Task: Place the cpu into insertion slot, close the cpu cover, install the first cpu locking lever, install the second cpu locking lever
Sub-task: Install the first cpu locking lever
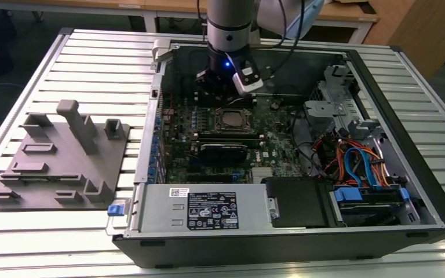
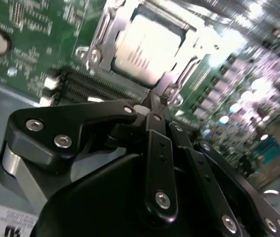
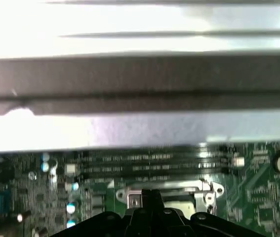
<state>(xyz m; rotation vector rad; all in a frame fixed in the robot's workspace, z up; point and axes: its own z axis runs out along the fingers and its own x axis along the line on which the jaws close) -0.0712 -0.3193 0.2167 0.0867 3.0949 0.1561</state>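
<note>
My black gripper (image 2: 155, 101) hangs low inside the open black computer case (image 1: 408, 191), just above the green motherboard (image 1: 280, 147). My fingers (image 2: 157, 143) are pressed together into one thin tip, and that tip sits right at the edge of the thin silvery square cpu cover (image 2: 111, 37), at the spot where its small metal tab sticks out. I cannot tell if the tip is touching the tab or only just beside it. The cover lies flat over the small square insertion slot (image 1: 231, 120), and the flat silvery-grey cpu (image 2: 147, 47) shows through the square hole in its middle, so the chip is already in place. In the first wrist view my fingers (image 3: 148, 200) stand in front of the cover (image 3: 167, 190), with the long narrow black memory slots (image 3: 154, 164) just behind it and the grey case wall (image 3: 140, 128) past those. In the exterior view, a long black card (image 1: 222, 152) lies near the slot, a grey labelled power supply box (image 1: 199, 207) sits at the near end of the case, and coloured wires (image 1: 358, 162) crowd the exterior view's right. A grey plastic holder tray (image 1: 56, 162) rests on the slatted metal surface (image 1: 37, 243), well apart from me.
</note>
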